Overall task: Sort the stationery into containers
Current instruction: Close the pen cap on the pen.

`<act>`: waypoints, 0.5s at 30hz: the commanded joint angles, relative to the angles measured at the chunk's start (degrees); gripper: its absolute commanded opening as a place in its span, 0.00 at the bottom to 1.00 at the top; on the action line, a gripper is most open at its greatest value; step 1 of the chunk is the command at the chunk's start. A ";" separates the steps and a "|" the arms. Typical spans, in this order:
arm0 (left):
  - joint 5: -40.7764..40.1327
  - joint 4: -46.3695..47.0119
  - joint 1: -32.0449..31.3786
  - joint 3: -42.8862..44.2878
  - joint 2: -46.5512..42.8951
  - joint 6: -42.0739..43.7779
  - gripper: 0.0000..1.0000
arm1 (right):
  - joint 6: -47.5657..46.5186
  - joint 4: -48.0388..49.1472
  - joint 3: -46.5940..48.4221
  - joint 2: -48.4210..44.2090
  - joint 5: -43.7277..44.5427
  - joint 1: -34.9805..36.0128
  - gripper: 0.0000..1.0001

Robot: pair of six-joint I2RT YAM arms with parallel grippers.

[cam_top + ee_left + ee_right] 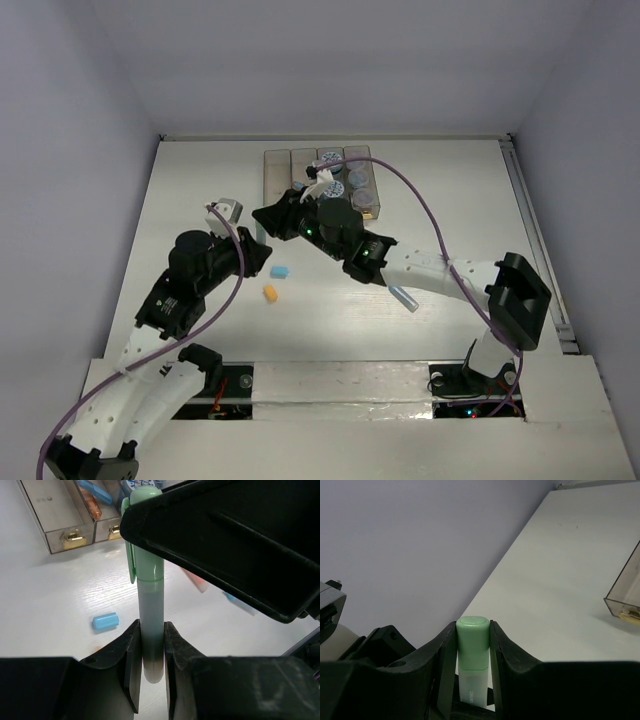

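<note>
A green-capped marker [148,575] with a pale translucent body is held by both grippers above the table, left of the middle. My left gripper [151,632] is shut on its lower body end. My right gripper [473,632] is shut on its green cap [473,642]. In the top view the two grippers meet, left [258,255] and right [268,222], and the marker shows as a pale strip between them. The row of translucent bins [278,172] stands at the back; its right bins hold round bluish-topped jars [358,177]. A blue eraser [280,272] and an orange eraser [270,293] lie on the table.
A blue marker [404,298] lies under the right forearm. In the left wrist view two bins [60,515] show, one holding orange and blue markers [92,502], and the blue eraser [105,621] lies below them. White walls enclose the table.
</note>
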 commanded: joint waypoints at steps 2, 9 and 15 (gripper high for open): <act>-4.78 9.88 0.79 6.39 0.55 0.82 0.00 | -1.14 -5.28 -4.86 -1.77 -3.26 2.64 0.00; -6.01 10.24 0.79 9.03 2.75 1.70 0.00 | -0.09 -4.14 -9.70 -2.74 -5.28 3.69 0.00; -8.03 10.06 0.79 12.72 2.84 2.05 0.00 | 1.94 -2.91 -12.69 -1.68 -6.33 4.74 0.00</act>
